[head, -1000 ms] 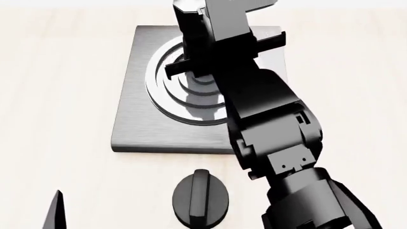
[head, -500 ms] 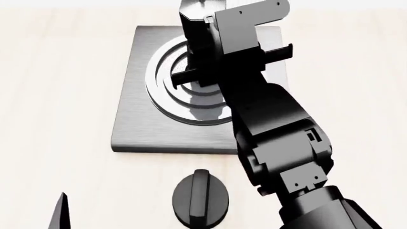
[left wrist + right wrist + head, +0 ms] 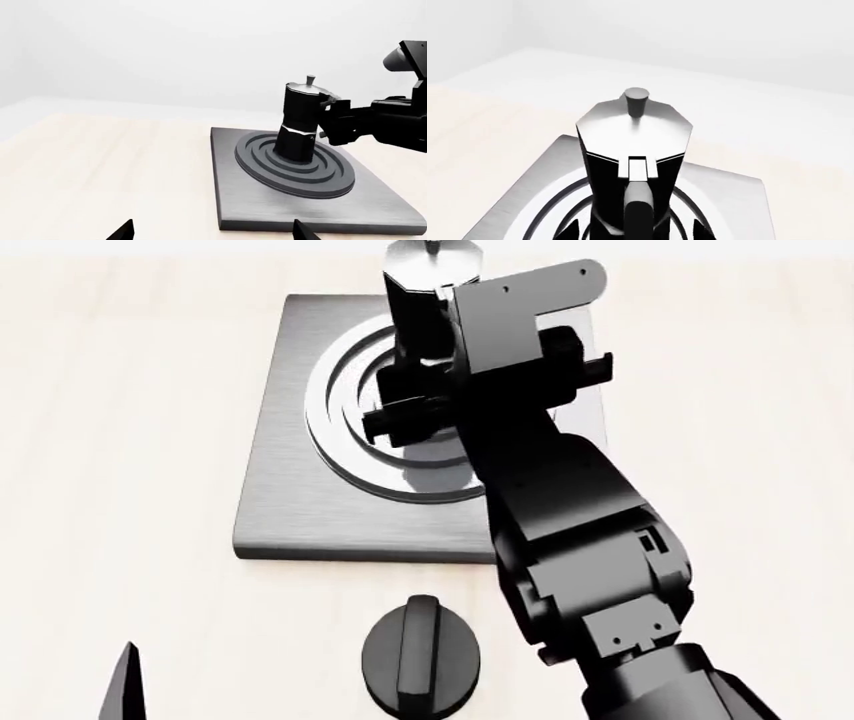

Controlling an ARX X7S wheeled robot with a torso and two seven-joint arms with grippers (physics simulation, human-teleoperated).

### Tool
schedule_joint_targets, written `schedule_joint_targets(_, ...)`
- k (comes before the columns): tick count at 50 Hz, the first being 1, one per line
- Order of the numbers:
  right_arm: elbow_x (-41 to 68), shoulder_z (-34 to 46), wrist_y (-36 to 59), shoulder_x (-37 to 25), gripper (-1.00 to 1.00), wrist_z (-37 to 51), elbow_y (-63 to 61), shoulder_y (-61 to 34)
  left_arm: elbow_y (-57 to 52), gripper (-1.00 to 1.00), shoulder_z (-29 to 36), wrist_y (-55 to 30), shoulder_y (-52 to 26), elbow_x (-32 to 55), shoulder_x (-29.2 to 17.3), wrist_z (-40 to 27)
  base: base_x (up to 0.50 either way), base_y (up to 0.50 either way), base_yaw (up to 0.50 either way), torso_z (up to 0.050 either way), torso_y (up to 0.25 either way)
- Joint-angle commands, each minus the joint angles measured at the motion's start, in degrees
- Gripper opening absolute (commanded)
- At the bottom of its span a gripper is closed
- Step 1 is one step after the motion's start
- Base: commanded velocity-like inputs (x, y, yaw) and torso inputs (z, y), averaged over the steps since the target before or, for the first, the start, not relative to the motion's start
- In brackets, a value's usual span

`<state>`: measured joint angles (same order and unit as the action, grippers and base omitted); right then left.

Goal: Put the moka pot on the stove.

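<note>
Simulated kitchen counter: pale wood tabletop (image 3: 120,440), grey stove (image 3: 287,480), black dial knob (image 3: 423,655), blank white backdrop.

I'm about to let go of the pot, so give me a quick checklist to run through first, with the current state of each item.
1. Moka pot over the stove: ok, it stands on the inner burner rings.
2. Pot upright: ok, with its lid knob pointing up in the left wrist view.
3. Pot base fully seated on the rings: cannot tell; it looks down, but contact is not clear.
4. Right gripper grip: cannot tell; it is at the pot's handle, but finger contact is hidden.
5. Left gripper away from the pot: ok, only its fingertips show, well short of the stove.
6. Dial knob clear of the pot: ok.
</note>
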<state>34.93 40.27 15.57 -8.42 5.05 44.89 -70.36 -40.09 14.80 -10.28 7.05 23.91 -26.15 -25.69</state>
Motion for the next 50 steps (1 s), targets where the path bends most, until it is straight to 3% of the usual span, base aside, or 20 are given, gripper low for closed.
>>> schedule_joint_targets(1,0.64,-0.94,3.33,-1.95,1.0,0.4,-8.1,3.05,0.41,1.0,-1.46,1.64,0.08,-0.48,1.23,1.72,0.0,0.0,0.0,0.0,0.0)
schedule_joint_targets(28,11.82,-6.24,13.71,-19.38,1.0,14.31,-50.31,19.7,0.48,1.0,0.32,1.65,0.02,-2.29,1.27,1.26,0.0,0.0,0.0,0.0,0.0)
schedule_joint_targets(41,16.87,-13.93,5.98,-24.38,1.0,22.78,-69.04,34.99,-0.13,1.0,0.31,0.93,-0.06,-2.23,0.98,0.56,0.0,0.0,0.0,0.0,0.0)
schedule_joint_targets(50,9.0,-15.1,-0.75,-29.06,1.0,27.81,-77.52,48.37,-0.36,1.0,0.09,0.2,-0.32,-2.54,0.71,-0.22,0.0,0.0,0.0,0.0,0.0)
